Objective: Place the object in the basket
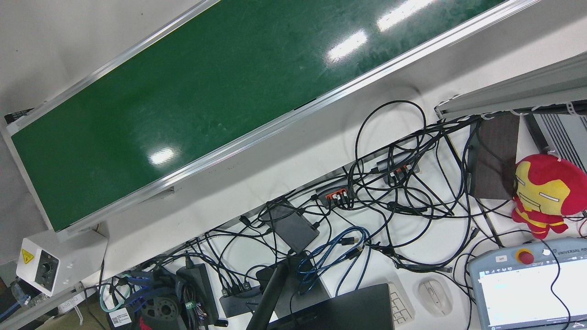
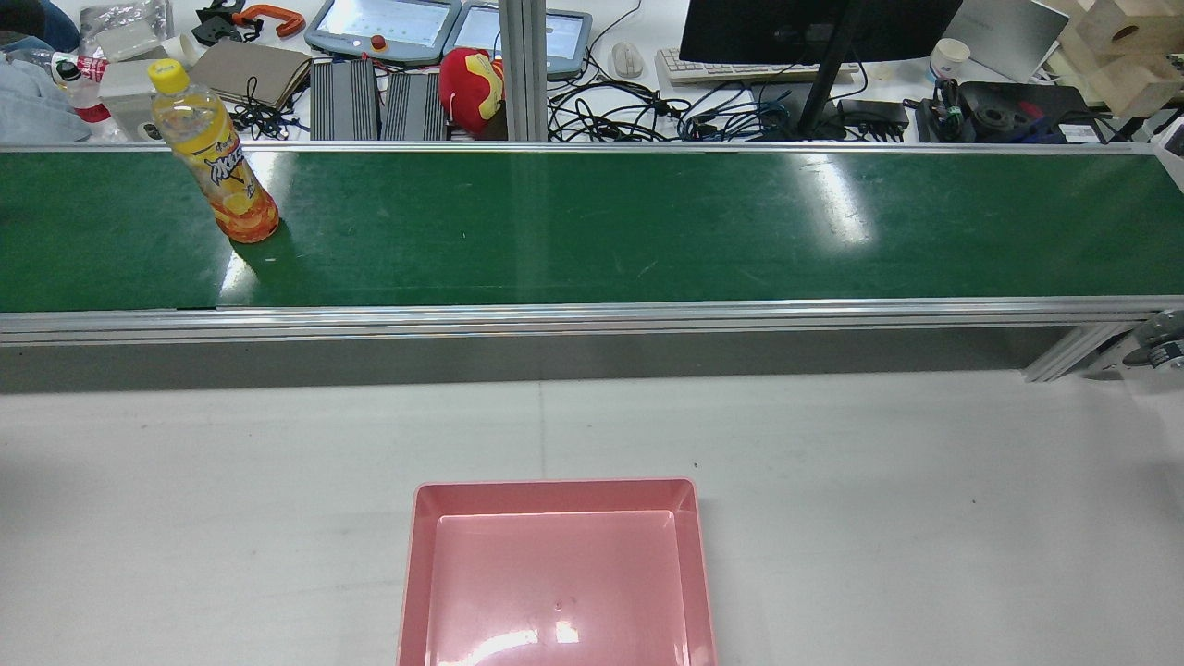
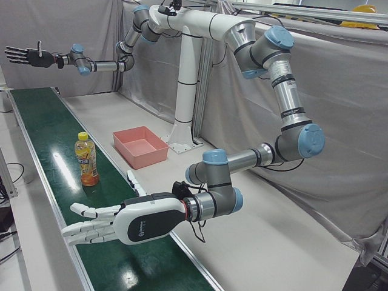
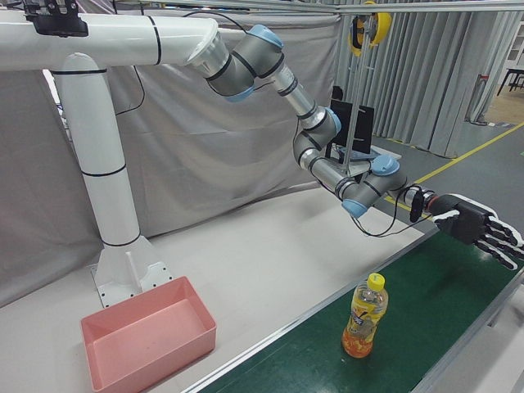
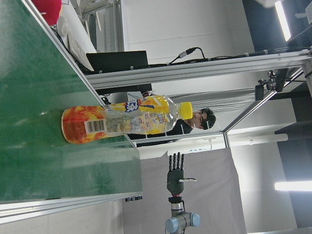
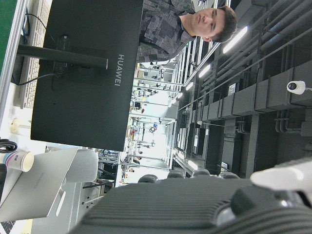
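Left hand (image 3: 115,223): released, fingers spread and straight, holding nothing; white fingers on a black-and-white palm; poised above the green conveyor belt (image 2: 592,222), fingertips reaching across it; seen also in the right-front view (image 4: 481,229), above the belt and clear of the bottle (image 4: 365,327).

Right hand (image 3: 27,56): released, dark fingers splayed, holding nothing; raised high over the far end of the belt, well apart from the bottle; visible small and upright beyond the bottle in the left hand view (image 5: 175,176).

Bottle (image 3: 86,159): clear plastic, yellow cap, orange drink, printed label; upright on the belt, between the two hands and nearer the left one; on the left part of the belt in the rear view (image 2: 217,155).

Basket (image 2: 555,484): pink, rectangular, shallow; on the white table (image 2: 925,518) beside the belt, close to the arms' white pedestal (image 3: 182,130); well apart from the bottle.

Beyond the belt: red-and-yellow plush toy (image 2: 472,83); tangle of black cables (image 1: 394,183); dark monitor (image 6: 83,73).
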`<state>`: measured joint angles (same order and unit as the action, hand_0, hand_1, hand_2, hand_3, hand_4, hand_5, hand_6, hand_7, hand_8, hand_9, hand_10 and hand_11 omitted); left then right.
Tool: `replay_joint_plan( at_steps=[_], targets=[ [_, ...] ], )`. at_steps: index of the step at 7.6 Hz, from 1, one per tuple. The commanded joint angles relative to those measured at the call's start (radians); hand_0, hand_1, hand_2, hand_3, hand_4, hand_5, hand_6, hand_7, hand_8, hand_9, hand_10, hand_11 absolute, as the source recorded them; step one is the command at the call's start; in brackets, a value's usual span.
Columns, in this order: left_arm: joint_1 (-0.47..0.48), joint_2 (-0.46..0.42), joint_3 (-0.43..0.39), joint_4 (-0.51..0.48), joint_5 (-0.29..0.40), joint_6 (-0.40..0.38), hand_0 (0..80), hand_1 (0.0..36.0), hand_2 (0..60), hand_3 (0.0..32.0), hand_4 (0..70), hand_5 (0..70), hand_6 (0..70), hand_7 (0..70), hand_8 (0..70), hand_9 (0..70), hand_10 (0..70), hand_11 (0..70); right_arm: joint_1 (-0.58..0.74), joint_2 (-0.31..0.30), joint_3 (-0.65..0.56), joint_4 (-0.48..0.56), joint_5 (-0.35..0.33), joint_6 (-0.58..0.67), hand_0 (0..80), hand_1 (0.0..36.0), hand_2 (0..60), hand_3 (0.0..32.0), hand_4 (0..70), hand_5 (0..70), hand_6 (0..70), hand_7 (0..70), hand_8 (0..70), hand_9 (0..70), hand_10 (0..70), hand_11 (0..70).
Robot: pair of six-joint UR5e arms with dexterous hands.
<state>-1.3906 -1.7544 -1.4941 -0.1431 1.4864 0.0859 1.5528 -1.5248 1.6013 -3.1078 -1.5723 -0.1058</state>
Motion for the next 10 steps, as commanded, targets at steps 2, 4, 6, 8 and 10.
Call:
replay_joint_plan(
  at_steps=[2,4,6,8,10],
  targets=[
    [0.004,0.006,-0.037,-0.003,-0.002,0.0,63.9,24.2,1.1,0.0,10.7,21.4,0.0,2.1,0.0,0.0,6.5,12.6,0.0,0.0,0.0,0.0,0.0,0.0,0.0,0.0,0.0,0.0,0.0,0.0,0.0,0.0,0.0,0.0,0.0,0.0],
    [0.065,0.015,-0.098,0.011,0.0,0.035,63.2,21.6,0.0,0.0,8.8,21.2,0.0,2.4,0.0,0.0,5.5,11.0,0.001,0.0,0.0,0.0,0.0,0.0,0.0,0.0,0.0,0.0,0.0,0.0,0.0,0.0,0.0,0.0,0.0,0.0],
    [0.163,0.003,-0.149,0.058,-0.009,0.102,80.0,30.0,5.3,0.0,10.5,19.5,0.0,2.3,0.0,0.0,8.5,16.1,0.001,0.0,0.0,0.0,0.0,0.0,0.0,0.0,0.0,0.0,0.0,0.0,0.0,0.0,0.0,0.0,0.0,0.0],
    [0.208,-0.023,-0.153,0.077,-0.031,0.106,80.0,30.3,0.0,0.0,8.0,18.2,0.0,2.7,0.0,0.0,7.2,14.3,0.0,0.0,0.0,0.0,0.0,0.0,0.0,0.0,0.0,0.0,0.0,0.0,0.0,0.0,0.0,0.0,0.0,0.0],
    [0.331,-0.048,-0.146,0.094,-0.084,0.11,80.0,29.8,0.6,0.0,8.2,17.7,0.0,2.8,0.0,0.0,6.8,13.7,0.001,0.0,0.0,0.0,0.0,0.0,0.0,0.0,0.0,0.0,0.0,0.0,0.0,0.0,0.0,0.0,0.0,0.0]
  ],
)
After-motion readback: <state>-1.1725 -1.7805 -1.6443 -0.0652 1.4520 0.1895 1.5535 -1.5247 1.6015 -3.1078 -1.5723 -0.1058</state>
